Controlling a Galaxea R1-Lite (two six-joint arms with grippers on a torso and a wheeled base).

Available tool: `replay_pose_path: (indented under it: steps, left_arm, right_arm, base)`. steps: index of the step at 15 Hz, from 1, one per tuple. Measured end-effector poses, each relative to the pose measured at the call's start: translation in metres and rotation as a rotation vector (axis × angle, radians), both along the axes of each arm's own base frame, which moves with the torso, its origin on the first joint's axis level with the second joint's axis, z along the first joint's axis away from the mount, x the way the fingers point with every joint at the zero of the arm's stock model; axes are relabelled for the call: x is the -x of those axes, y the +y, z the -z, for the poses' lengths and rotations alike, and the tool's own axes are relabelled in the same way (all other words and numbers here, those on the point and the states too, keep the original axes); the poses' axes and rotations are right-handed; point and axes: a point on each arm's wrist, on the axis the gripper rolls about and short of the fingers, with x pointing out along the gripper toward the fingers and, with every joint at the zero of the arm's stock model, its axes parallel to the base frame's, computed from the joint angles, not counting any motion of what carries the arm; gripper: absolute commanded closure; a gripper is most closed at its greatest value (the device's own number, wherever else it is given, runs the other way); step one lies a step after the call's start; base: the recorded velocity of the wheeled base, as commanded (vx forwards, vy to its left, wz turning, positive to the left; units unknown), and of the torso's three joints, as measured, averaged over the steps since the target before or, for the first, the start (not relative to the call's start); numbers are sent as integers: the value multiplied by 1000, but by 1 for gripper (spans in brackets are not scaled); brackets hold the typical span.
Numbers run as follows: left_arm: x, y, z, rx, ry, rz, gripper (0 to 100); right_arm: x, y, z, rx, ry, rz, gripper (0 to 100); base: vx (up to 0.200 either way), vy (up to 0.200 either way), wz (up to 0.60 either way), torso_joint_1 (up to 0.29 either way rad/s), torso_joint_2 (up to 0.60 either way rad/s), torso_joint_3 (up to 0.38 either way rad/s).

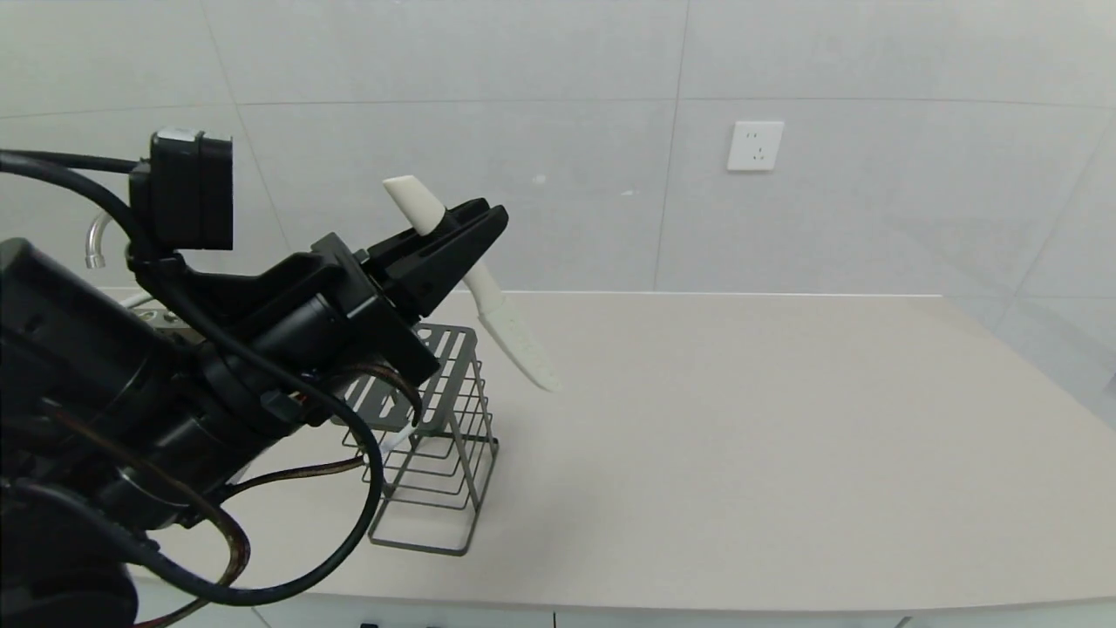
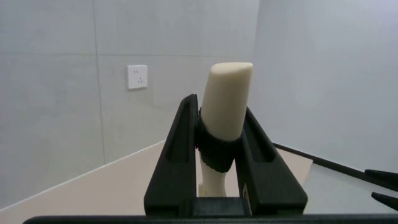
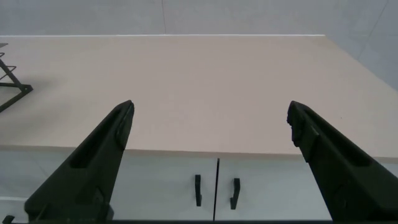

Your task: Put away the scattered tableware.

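Knife (image 1: 493,307): white, clamped by the handle in left gripper (image 1: 475,228), fingers closed tight on it. Held up in the air over bench (image 1: 785,436), blade sloping down, tip just beside top of wire rack (image 1: 445,344). Rack upright on bench, near its left end. Right gripper (image 3: 211,113): spread wide, holding nothing, at bench front edge above cabinet doors (image 3: 261,186).

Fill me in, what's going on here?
The left gripper is shut on the handle of a white knife, holding it in the air, blade angled down, close to the wire rack on the counter. The knife is not in the rack yet. The right gripper is open and empty near the counter's front edge.
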Motion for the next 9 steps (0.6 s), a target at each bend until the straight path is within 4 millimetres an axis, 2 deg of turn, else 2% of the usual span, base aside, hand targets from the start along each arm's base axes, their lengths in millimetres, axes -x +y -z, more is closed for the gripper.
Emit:
replay_pose_path:
  steps: [5,9]
  left_arm:
    - [-7,35,-14,-47,-27,-165,100]
    - [-14,41,-16,-137,-110,-252,100]
  right_arm:
    - [0,0,0,-3,0,0,0]
    - [0,0,0,-3,1,0,0]
  base:
    - [0,0,0,31,-5,24]
    - [0,0,0,0,0,0]
